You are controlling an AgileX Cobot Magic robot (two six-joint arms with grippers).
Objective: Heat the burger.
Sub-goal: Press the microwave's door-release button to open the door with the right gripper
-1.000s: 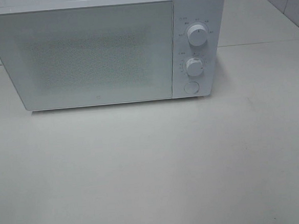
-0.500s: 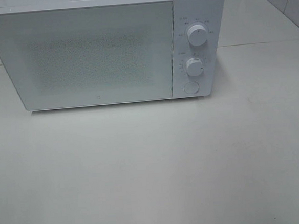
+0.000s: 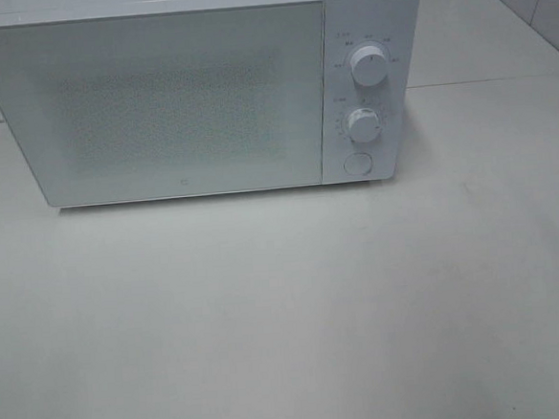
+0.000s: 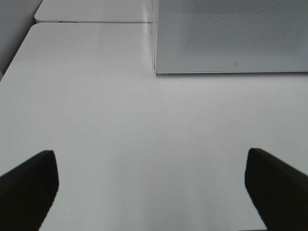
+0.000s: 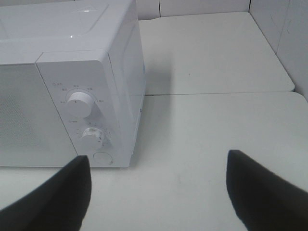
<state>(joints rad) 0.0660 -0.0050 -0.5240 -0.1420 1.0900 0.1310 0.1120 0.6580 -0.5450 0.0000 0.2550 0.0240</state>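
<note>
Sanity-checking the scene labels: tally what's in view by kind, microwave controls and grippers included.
Microwave: 1
Knobs: 2, upper knob, lower knob
Round button: 1
Grippers: 2, left gripper, right gripper, both open
Total: 6

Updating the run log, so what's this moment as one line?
microwave: door shut | burger: not in view | left gripper: open, empty | right gripper: open, empty
</note>
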